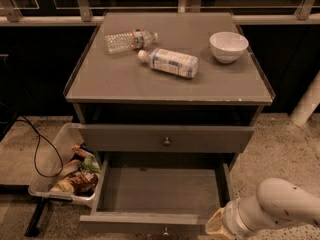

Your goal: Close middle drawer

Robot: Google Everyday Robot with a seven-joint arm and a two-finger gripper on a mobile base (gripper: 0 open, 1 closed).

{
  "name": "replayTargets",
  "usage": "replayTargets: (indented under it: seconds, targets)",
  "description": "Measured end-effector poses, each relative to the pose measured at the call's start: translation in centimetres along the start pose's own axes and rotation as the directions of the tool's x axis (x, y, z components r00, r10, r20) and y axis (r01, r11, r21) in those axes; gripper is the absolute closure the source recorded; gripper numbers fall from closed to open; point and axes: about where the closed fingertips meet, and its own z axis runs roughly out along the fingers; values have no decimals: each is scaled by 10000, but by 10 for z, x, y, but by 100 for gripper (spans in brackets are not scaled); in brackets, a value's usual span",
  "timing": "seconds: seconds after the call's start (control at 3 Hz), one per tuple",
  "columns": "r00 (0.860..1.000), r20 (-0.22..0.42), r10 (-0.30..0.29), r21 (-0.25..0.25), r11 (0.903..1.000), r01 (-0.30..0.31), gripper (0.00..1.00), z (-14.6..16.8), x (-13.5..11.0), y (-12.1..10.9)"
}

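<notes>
One gripper [216,228] low at the right, one open middle drawer [160,191] just left of it, one drawer front [125,139] up-left, two bottles, clear bottle [127,40] and white bottle [171,62], and one bowl [228,46] farther above, one snack bin [60,144] far left.

Cabinet top [125,86] carries three things, all well beyond the gripper [216,227], which sits low at the open middle drawer's [160,191] front right corner. The clear bottle [131,40] lies farthest off, to the left, with the white bottle [170,62] on its side just beside it. The bowl [228,46] stands upright straight beyond the gripper. On the floor [15,159], far left, sit a bin [46,159] and a cable [36,146].
</notes>
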Motion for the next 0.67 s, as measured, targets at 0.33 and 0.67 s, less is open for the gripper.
replayTargets:
  seconds: [0.33, 0.67]
  targets:
    - [9999, 131, 20, -236, 9997, -17, 100, 32, 22, 12]
    - [9994, 260, -233, 36, 9997, 232, 100, 58, 38, 14]
